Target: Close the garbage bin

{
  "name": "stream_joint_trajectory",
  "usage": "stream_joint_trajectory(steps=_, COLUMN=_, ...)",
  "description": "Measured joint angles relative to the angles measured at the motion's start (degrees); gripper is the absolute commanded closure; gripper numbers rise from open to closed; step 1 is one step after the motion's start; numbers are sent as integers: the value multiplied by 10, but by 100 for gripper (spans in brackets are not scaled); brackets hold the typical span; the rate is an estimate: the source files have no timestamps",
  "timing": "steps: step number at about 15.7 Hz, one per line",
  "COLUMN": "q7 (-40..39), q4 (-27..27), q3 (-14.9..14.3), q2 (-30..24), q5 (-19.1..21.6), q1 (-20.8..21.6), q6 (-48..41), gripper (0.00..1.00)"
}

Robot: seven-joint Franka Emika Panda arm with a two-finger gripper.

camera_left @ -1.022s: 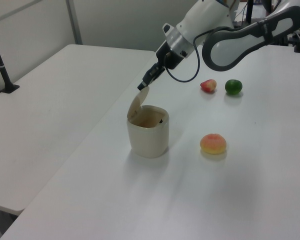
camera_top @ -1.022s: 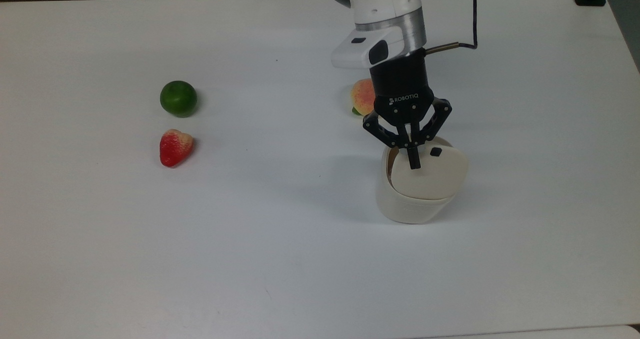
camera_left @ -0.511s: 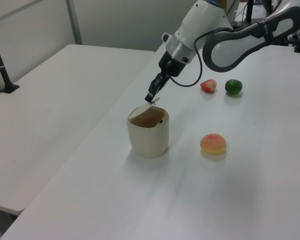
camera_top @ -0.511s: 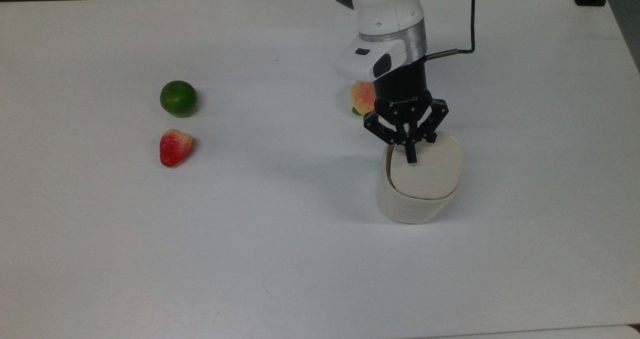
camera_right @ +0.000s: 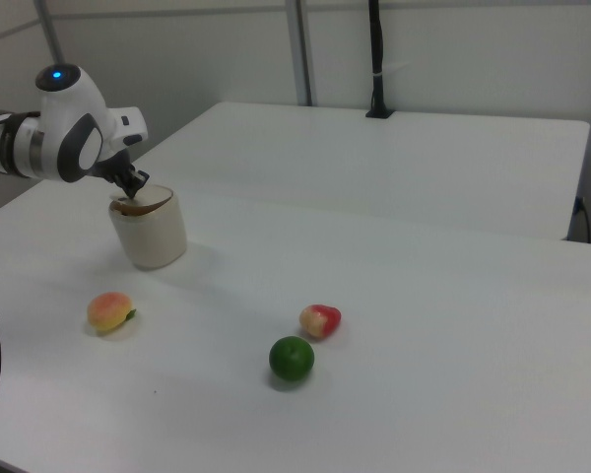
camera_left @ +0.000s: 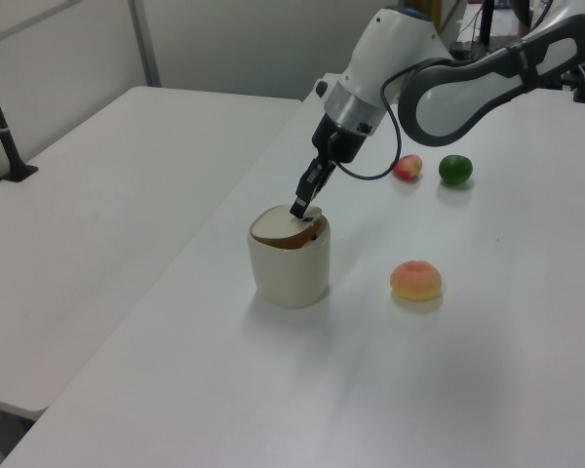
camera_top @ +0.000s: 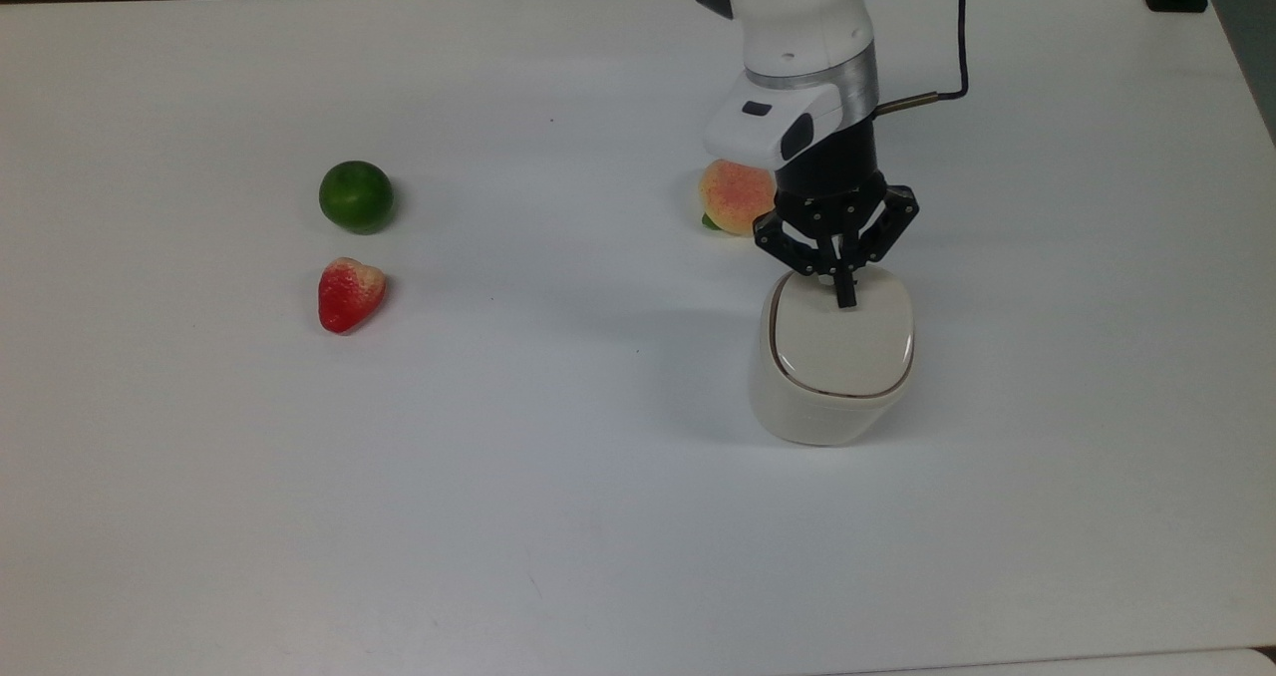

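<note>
On table (camera_top: pixel 598 516): one garbage bin (camera_top: pixel 829 397), one peach (camera_top: pixel 734 195), one lime (camera_top: pixel 356 196), one strawberry (camera_top: pixel 349 293)

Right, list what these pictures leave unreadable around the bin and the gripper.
- Inside of the garbage bin: covered by its lid in the top view.
- The lid's black mark: under the gripper.
- Peach: partly behind the arm, top view.
</note>
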Motion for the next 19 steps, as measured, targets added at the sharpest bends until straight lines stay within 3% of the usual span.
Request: stream_joint_trajectory(steps=19, q7=0, q4=-19, q3=10, q2=0, q5=-1, q1=0, q6=-8, gripper=100)
